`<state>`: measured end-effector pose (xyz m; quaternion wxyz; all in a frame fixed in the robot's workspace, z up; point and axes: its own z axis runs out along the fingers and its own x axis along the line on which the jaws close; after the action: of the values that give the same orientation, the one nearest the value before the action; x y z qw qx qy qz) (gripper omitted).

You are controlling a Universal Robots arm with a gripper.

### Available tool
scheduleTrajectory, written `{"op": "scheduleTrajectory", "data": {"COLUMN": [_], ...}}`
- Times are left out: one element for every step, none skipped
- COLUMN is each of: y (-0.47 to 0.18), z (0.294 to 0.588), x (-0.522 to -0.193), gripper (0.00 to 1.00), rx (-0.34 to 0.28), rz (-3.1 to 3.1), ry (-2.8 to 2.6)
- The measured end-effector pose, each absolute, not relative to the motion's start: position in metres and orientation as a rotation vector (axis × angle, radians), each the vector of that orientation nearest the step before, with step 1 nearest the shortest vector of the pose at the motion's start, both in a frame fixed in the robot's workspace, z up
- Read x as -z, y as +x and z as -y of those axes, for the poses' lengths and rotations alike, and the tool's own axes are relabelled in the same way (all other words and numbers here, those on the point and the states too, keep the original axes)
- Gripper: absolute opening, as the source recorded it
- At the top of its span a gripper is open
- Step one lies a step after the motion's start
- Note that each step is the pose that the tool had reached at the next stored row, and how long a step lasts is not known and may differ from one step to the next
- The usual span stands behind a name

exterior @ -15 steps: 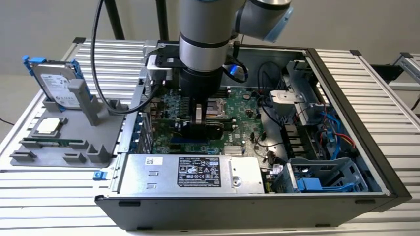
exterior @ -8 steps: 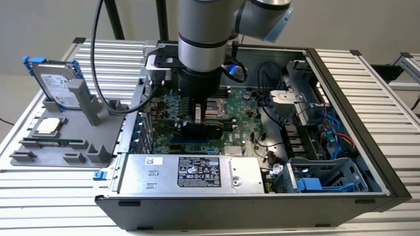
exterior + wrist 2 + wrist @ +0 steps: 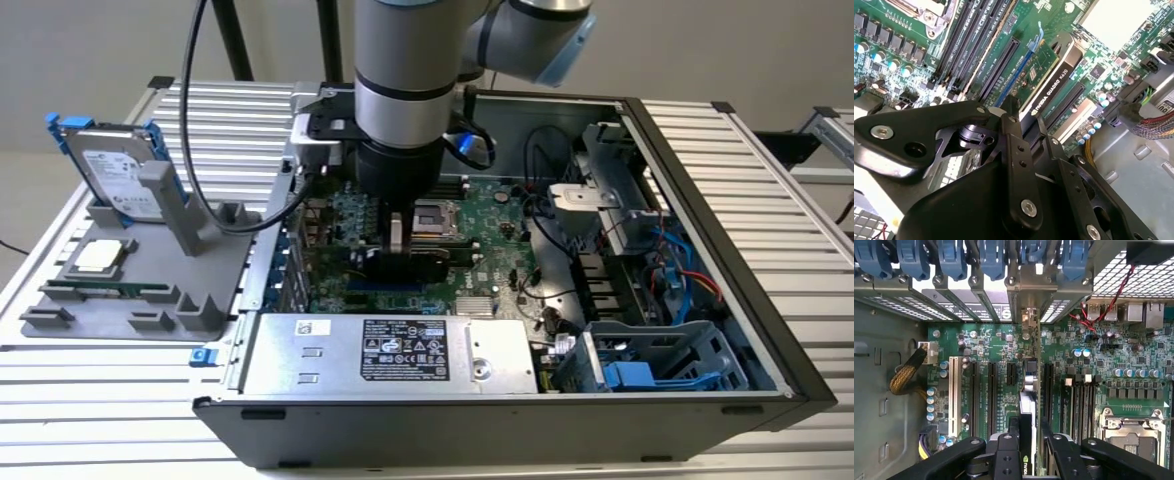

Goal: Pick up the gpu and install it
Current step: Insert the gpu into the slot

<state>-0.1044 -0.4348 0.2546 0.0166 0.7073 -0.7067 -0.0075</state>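
The gpu [image 3: 1046, 82] stands on edge on the green motherboard [image 3: 979, 340] inside the open computer case [image 3: 694, 150], its black shroud and green board both showing. In the first wrist view the gpu [image 3: 1029, 390] runs edge-on between the expansion slots, its silver bracket end up against the case's rear slot openings. My gripper [image 3: 1026, 120] is shut on the card's top edge, one black finger on each face. From outside, the gripper [image 3: 400, 262] reaches straight down into the case over the board's middle. Whether the card sits fully in its slot cannot be told.
A grey fixture [image 3: 120, 310] at the exterior view's left holds a silver hard drive with blue rails [image 3: 114, 175], a processor chip [image 3: 96, 255] and a memory stick [image 3: 114, 290]. Inside the case are the power supply [image 3: 387, 350], a drive cage [image 3: 654, 360], cables [image 3: 681, 270] and the processor socket [image 3: 1131, 435].
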Motion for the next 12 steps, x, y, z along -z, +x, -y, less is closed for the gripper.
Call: {"op": "scheduleTrajectory", "data": {"y": [-0.1044, -0.1045, -0.1044, -0.1044, -0.1044, -0.1044, -0.1044, -0.1044, -0.1044, -0.1044, -0.1044, -0.1044], "z": [0.4349, 0.4349, 0.4349, 0.4348, 0.4348, 0.4348, 0.4348, 0.4348, 0.4348, 0.4348, 0.4348, 0.4348], "x": [-0.254, -0.2536, -0.2534, -0.2532, -0.2531, -0.2531, -0.2531, -0.2531, -0.253, -0.253, -0.253, -0.2531], "gripper": [0.0, 0.0, 0.0, 0.0, 0.0, 0.0, 0.0, 0.0, 0.0, 0.0, 0.0, 0.0], "rx": [0.023, 0.023, 0.023, 0.023, 0.023, 0.023, 0.023, 0.023, 0.023, 0.023, 0.023, 0.023], "rz": [2.197, 2.197, 2.197, 2.197, 2.197, 2.197, 2.197, 2.197, 2.197, 2.197, 2.197, 2.197], "ry": [2.199, 2.198, 2.199, 2.199, 2.199, 2.199, 2.199, 2.199, 2.199, 2.199, 2.199, 2.199]}}
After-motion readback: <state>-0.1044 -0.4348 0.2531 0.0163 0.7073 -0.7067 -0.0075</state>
